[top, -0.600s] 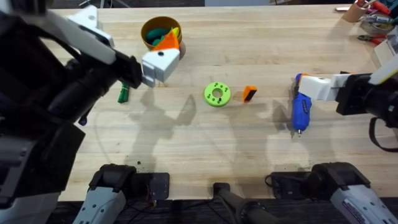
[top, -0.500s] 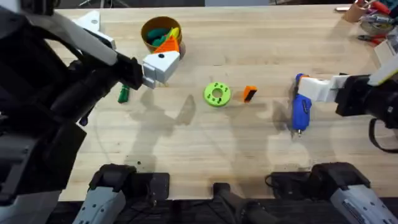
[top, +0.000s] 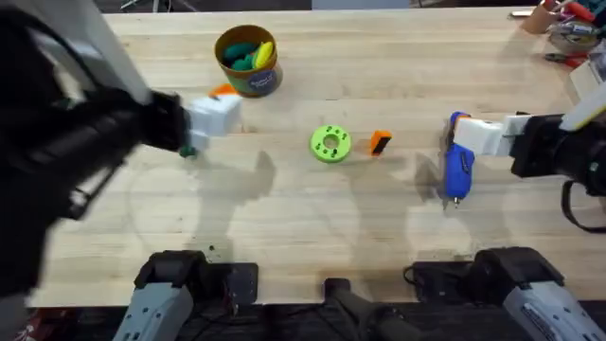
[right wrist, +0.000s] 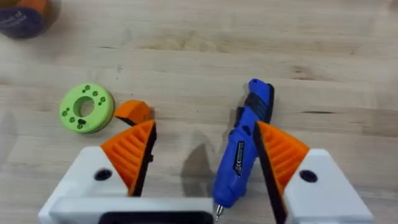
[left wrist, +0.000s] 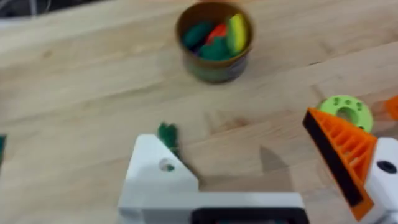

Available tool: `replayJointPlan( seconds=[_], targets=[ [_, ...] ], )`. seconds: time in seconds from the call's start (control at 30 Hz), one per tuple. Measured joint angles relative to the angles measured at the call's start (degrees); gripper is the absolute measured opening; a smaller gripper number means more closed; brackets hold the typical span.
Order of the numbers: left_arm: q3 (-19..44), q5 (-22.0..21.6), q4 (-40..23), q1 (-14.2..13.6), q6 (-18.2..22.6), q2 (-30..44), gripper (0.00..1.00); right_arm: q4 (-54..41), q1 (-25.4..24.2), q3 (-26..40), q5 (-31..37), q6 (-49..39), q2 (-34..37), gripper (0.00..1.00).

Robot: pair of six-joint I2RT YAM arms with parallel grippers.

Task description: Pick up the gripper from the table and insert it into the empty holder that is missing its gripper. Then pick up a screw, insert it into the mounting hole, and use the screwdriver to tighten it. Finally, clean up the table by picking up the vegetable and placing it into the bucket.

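On the table [top: 379,227], the disc [top: 329,143] sits at centre. The block [top: 380,142] lies just beside it at 3 o'clock, the screwdriver [top: 458,169] farther at 3. The bucket [top: 247,60] stands at 11 o'clock, the vegetable [top: 187,150] well off at 9.

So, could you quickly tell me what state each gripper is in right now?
Left gripper: open, holding nothing, above the vegetable.
Right gripper: open, holding nothing, its fingers either side of the screwdriver.
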Motion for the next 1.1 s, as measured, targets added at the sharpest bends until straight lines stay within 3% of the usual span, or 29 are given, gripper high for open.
replayJointPlan(
  seconds=[0.17, 0.33, 0.6, 0.9, 1.1],
  targets=[
    [10.02, -1.45, -10.3, 9.48, -0.06, 6.38, 0.994, -0.2, 0.0, 0.0, 0.0, 0.0, 0.02, 0.91],
    [11.86, -0.66, -14.59, 16.83, -0.26, 13.06, 0.994, -0.17, 0.0, 0.0, 0.0, 0.0, 0.0, 0.91],
    [11.86, -0.56, -14.67, 17.55, 1.53, 21.35, 0.994, -0.17, 0.0, 0.0, 0.0, 0.0, 0.0, 0.91],
    [12.01, 0.14, -13.16, 17.72, 5.91, 35.78, 0.994, -0.24, 0.0, 0.0, 0.0, 0.0, 0.02, 0.91],
    [17.45, 0.72, -16.49, 17.76, 8.46, 46.73, 0.994, -0.41, 0.0, 0.0, 0.0, 0.0, 0.02, 0.91]
  ],
)
